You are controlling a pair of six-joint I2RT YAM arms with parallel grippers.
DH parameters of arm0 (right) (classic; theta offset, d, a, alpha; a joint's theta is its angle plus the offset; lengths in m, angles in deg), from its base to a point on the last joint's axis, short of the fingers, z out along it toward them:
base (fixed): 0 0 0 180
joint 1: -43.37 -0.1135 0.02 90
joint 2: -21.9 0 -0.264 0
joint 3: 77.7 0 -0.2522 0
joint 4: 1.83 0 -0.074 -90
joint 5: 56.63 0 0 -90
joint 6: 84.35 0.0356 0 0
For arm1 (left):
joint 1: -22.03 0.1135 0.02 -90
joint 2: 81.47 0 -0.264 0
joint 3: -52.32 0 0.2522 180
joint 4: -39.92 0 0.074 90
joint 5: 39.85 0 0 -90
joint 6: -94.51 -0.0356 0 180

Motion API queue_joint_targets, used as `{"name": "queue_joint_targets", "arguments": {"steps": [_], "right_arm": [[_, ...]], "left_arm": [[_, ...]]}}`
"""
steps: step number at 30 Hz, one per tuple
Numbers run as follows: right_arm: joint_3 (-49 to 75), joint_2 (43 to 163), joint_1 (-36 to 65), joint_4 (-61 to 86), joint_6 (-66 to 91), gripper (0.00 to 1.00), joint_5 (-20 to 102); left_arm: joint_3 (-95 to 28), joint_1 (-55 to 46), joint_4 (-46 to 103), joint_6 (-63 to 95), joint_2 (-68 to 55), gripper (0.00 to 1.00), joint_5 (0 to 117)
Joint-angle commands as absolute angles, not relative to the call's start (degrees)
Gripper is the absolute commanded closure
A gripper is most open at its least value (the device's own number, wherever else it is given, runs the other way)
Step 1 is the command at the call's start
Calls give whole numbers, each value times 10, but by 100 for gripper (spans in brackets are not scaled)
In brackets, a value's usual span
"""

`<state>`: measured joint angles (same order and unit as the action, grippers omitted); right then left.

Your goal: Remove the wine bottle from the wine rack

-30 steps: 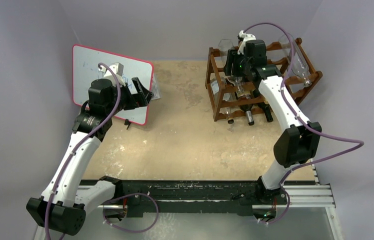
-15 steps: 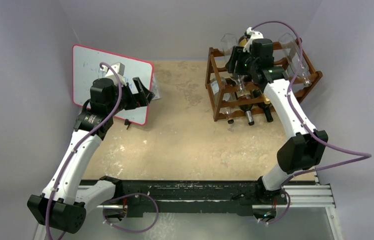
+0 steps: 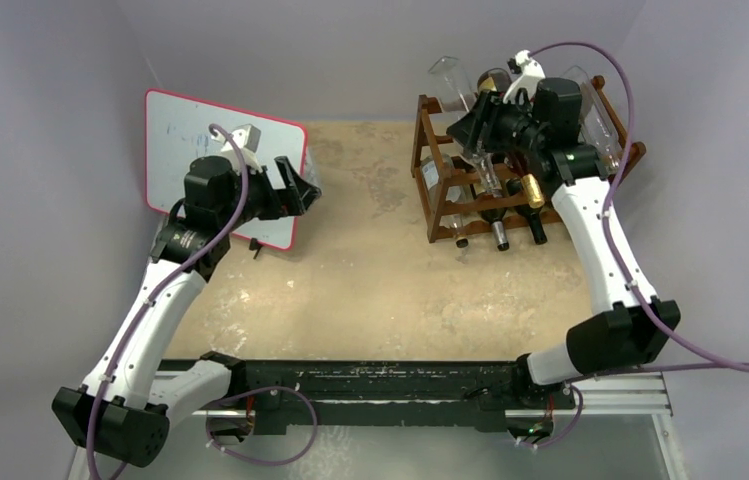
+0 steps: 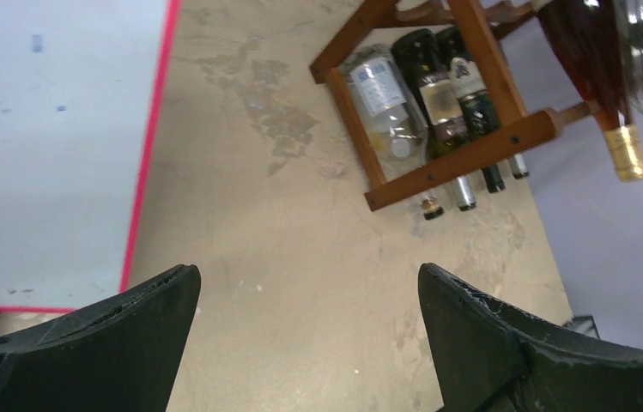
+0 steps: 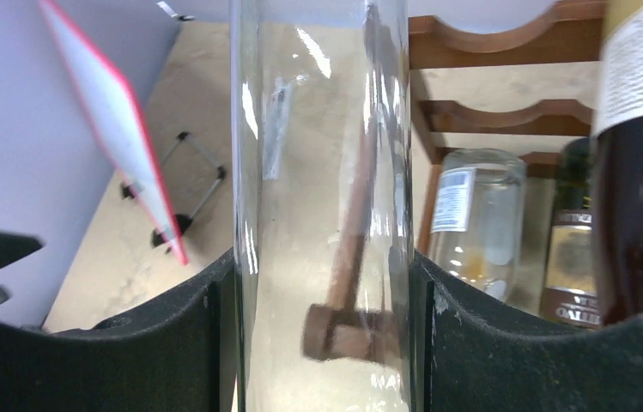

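The reddish-brown wooden wine rack (image 3: pixel 437 205) stands at the far right of the table; it also shows in the left wrist view (image 4: pixel 459 159) and the right wrist view (image 5: pixel 489 43). My right gripper (image 3: pixel 473 126) is shut on a clear glass wine bottle (image 3: pixel 453 85) and holds it tilted, base up, above the rack's top left slot. In the right wrist view the bottle (image 5: pixel 322 172) fills the gap between the fingers of my right gripper (image 5: pixel 322 275). My left gripper (image 3: pixel 300 186) is open and empty above the table, in front of the whiteboard; it also shows in the left wrist view (image 4: pixel 305 283).
A red-edged whiteboard (image 3: pixel 190 140) stands on a stand at the far left. A dark bottle with a gold foil neck (image 3: pixel 525 190), another clear bottle (image 3: pixel 595 115) and several bottles in the bottom tier (image 3: pixel 495 215) lie in the rack. Grey walls close in the back and sides.
My right arm has swung right and lifted the clear bottle up off the rack's top rail, tilting it more upright. My left gripper has shifted slightly right.
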<state>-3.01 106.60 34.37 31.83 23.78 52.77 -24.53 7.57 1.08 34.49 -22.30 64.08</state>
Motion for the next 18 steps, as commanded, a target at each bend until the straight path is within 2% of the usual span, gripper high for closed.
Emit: {"name": "queue_joint_targets", "arguments": {"steps": [1, 4, 10, 18], "right_arm": [[-36, 1017, 341, 282, 236, 100, 652], [-41, 1015, 335, 332, 213, 100, 697], [-15, 980, 300, 357, 207, 100, 689], [69, 958, 230, 357, 208, 100, 657]], "left_arm": [[-244, 21, 80, 338, -228, 2, 674], [-238, -36, 103, 314, -226, 1, 654], [-196, -130, 157, 271, -236, 0, 600], [-200, -138, 69, 303, -199, 0, 508]]}}
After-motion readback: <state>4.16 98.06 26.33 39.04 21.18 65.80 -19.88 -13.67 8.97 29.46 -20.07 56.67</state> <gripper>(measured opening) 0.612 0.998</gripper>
